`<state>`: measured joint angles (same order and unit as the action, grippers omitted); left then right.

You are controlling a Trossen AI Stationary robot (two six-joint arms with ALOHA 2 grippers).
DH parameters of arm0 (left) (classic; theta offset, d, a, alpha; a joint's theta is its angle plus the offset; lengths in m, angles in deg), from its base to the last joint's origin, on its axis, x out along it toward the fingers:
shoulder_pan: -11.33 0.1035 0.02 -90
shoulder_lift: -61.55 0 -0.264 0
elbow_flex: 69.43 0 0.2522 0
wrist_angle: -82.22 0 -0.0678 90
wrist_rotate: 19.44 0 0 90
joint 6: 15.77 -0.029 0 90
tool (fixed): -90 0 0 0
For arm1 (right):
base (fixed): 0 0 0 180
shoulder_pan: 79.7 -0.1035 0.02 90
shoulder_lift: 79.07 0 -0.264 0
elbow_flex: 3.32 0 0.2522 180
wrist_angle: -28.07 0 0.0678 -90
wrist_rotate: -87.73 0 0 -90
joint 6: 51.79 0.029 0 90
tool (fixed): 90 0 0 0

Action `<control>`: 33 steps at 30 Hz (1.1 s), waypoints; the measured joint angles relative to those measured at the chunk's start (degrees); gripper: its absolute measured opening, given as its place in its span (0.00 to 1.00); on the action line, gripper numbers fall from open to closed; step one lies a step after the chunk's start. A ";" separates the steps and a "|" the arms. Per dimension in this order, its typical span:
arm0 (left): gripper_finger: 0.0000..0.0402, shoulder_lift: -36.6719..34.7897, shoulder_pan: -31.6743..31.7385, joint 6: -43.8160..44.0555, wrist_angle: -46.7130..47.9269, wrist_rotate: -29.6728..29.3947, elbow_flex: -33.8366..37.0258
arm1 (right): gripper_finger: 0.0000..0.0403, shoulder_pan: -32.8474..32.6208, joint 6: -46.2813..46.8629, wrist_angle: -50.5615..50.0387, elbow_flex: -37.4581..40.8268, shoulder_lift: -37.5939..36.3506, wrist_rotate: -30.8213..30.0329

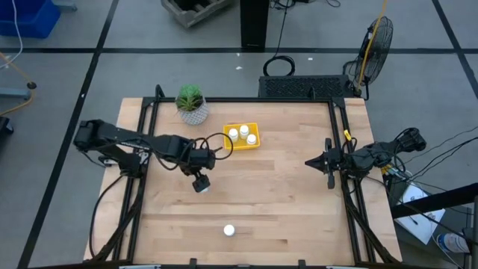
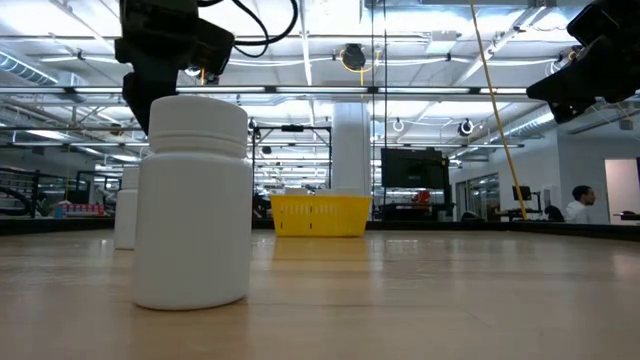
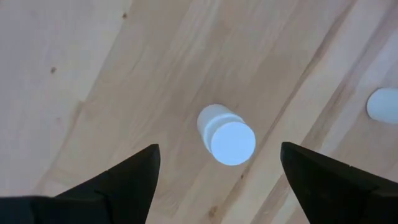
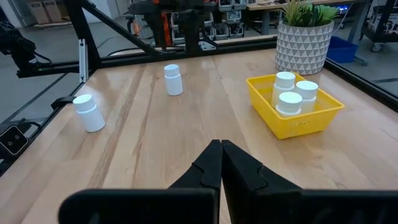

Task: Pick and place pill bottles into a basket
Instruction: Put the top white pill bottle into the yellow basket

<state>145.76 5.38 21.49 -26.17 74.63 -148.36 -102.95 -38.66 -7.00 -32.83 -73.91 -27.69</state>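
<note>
One white pill bottle (image 3: pixel 225 134) stands upright on the table. My left gripper (image 1: pixel 200 182) hovers over it, open, pointing down, with a finger on either side and clear of it. A second bottle (image 1: pixel 229 230) stands near the table's front edge and is large in the low view (image 2: pixel 192 200). The yellow basket (image 1: pixel 252 128) at the far middle holds three bottles (image 4: pixel 291 90). My right gripper (image 1: pixel 310 161) is shut and empty at the table's right side.
A white patterned pot with a green plant (image 1: pixel 192 104) stands just left of the basket at the far edge. Black frame rails (image 1: pixel 142 149) run along the table's left and right sides. Bare wood lies between the two arms.
</note>
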 joint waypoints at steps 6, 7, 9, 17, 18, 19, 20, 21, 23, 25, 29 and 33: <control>0.85 -0.07 -0.62 1.49 -1.10 -0.48 1.53 | 0.00 0.02 0.00 -0.01 0.00 0.00 -0.01; 0.85 -0.09 -0.61 1.51 -1.23 -0.52 2.04 | 0.00 0.01 0.01 0.00 0.00 0.00 -0.01; 0.85 -0.09 -0.56 1.85 -1.24 0.60 3.61 | 0.00 0.00 0.00 -0.01 0.00 0.00 0.01; 0.85 -0.07 -1.97 4.41 -5.76 3.82 6.91 | 0.00 0.01 0.00 -0.01 0.00 0.00 0.00; 0.85 0.12 -2.30 4.66 -6.82 3.56 6.89 | 0.00 0.01 0.00 -0.01 0.00 0.00 0.00; 0.85 0.61 -2.57 4.92 -8.07 3.48 6.89 | 0.00 0.00 0.00 -0.01 0.00 0.00 0.01; 0.85 0.98 -2.73 5.05 -9.26 3.68 6.89 | 0.00 0.00 0.02 0.01 0.00 0.00 -0.01; 0.85 1.17 -3.02 5.23 -10.10 3.53 6.90 | 0.00 0.00 0.00 -0.01 0.00 0.00 -0.01; 0.85 0.95 -3.56 5.34 -11.12 3.35 6.89 | 0.00 0.01 0.01 0.01 0.00 -0.02 -0.01; 0.85 1.75 -3.92 5.94 -11.50 3.17 6.80 | 0.00 0.00 0.01 0.01 0.00 -0.02 0.01; 0.85 3.38 -3.92 6.01 -11.12 2.98 6.89 | 0.00 0.02 0.01 0.03 0.00 -0.02 0.00; 0.85 5.46 -3.94 6.10 -11.03 2.82 6.86 | 0.00 0.00 0.02 -0.03 0.00 0.02 0.01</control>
<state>151.22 1.44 27.59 -37.20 77.45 -141.49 -102.95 -38.64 -7.03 -32.83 -73.88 -27.68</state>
